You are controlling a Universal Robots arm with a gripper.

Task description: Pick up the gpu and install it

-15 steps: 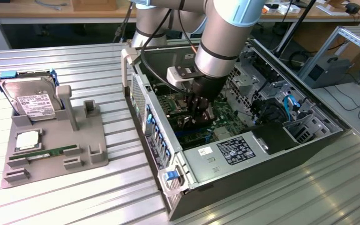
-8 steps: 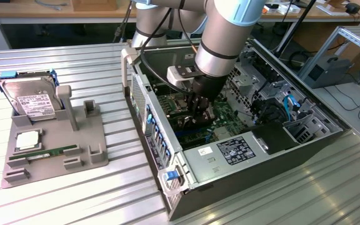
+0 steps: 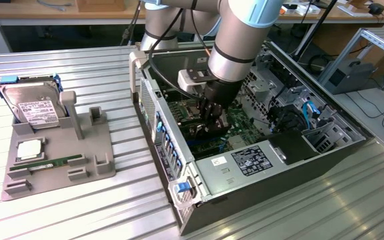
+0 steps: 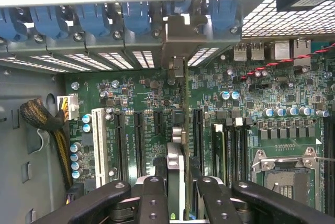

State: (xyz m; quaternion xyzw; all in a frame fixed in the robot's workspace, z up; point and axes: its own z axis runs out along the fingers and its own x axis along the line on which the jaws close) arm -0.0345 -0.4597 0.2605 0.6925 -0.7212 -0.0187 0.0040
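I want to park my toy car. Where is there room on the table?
Bare table lies between the grey holder and the computer case, and on the near side of the holder. Inside the case is crowded: the gripper grips the gpu there.

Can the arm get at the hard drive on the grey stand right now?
Probably not as is. The tool is down inside the open case, shut on the gpu. The hard drive itself sits uncovered on the stand, outside the case.
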